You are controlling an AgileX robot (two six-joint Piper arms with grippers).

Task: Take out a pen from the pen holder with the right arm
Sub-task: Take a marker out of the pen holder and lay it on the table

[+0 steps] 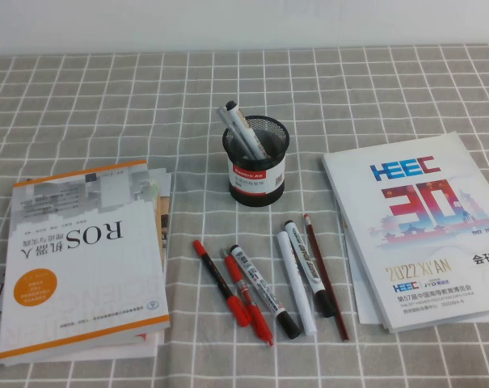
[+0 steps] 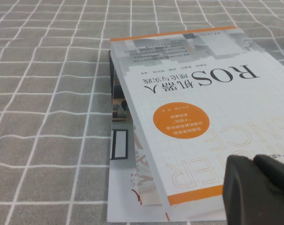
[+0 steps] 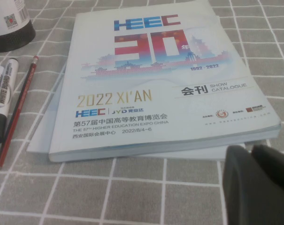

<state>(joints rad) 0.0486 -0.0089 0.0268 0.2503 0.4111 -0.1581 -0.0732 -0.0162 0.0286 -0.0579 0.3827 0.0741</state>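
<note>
- Pen holder (image 1: 256,166), black mesh with a white and red label: upright around the middle of the checked cloth (image 1: 82,97), between the book on the left and the catalogue on the right.
- Inside it, two pens, a grey one and a light one with a dark cap, leaning toward the far left, their upper parts out above the rim.
- Right gripper (image 3: 250,154): clenched, with nothing between the fingers. Low above the cloth at the near right, just near of the near edge of the catalogue (image 3: 160,84), not touching it.
- From this gripper, holder and pens well apart: farther away and to the left, past the far left corner of the catalogue. Only the bottom of the holder visible in the right wrist view.
- Between, on the cloth near of the holder, a loose row: red pens (image 1: 220,283) on the left, then markers (image 1: 263,291), and a dark red pencil (image 1: 326,276) closest to the catalogue.
- Left gripper (image 2: 252,161): also clenched and empty, above the near part of the book (image 2: 193,93) at the left side of the table, well apart from the holder.
</note>
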